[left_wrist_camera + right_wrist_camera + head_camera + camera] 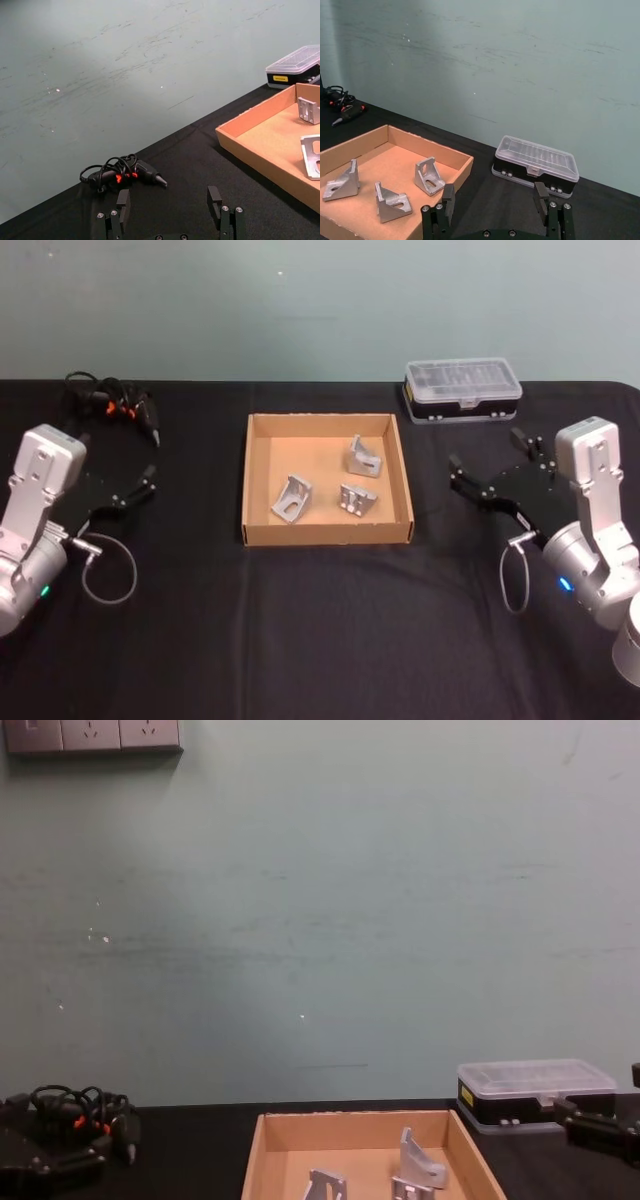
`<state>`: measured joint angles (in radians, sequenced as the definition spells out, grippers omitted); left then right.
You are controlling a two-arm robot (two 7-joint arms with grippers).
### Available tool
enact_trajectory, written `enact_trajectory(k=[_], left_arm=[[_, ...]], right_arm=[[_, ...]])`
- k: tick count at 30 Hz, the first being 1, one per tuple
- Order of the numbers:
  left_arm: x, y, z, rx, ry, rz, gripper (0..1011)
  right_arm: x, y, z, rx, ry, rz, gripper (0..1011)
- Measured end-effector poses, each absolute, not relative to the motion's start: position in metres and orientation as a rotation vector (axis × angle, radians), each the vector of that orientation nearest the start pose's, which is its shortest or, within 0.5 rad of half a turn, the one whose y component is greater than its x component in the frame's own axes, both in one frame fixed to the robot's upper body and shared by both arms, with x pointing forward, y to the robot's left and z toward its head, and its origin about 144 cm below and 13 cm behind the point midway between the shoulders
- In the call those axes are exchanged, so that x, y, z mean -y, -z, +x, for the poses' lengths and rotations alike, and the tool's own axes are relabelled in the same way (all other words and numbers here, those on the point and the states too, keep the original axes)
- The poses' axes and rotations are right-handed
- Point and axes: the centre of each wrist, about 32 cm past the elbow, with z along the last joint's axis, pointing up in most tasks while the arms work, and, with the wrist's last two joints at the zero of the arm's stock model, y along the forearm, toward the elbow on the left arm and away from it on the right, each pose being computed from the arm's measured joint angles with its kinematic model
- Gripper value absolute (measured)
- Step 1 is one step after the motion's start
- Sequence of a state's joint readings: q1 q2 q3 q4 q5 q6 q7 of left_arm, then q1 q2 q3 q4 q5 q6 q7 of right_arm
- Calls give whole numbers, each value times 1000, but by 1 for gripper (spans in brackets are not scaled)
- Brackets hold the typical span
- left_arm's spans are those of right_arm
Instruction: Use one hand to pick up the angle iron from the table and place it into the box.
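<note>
Three silver angle irons lie inside the tan cardboard box (pixel 327 426) at the middle of the black table (pixel 320 640): one (pixel 292 499) at the front left, one (pixel 356 499) at the front right, one (pixel 365 457) at the back right. They also show in the right wrist view (pixel 427 176) and the chest view (pixel 420 1160). My left gripper (pixel 118 495) hovers open over the table to the left of the box, holding nothing. My right gripper (pixel 490 472) hovers open to the right of the box, also holding nothing.
A black plastic case with a clear lid (pixel 462 388) stands behind the box at the back right. A black tool with orange marks and a coiled cable (pixel 112 403) lies at the back left. A green wall rises behind the table.
</note>
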<state>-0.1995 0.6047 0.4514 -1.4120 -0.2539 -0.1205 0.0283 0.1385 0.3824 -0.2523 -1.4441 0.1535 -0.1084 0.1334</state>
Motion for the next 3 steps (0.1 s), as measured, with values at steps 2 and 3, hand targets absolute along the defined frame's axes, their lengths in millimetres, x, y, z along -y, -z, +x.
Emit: enact_trajectory(k=[2,3], left_arm=[[-310,-1140,489,285,-1248,305,1011],[-310,-1140,489,285,-1248,304,1011]], right_arm=[[278,-1144,490,217,1222,-158,1000],[278,-1145,490,217,1221,-158,1000]])
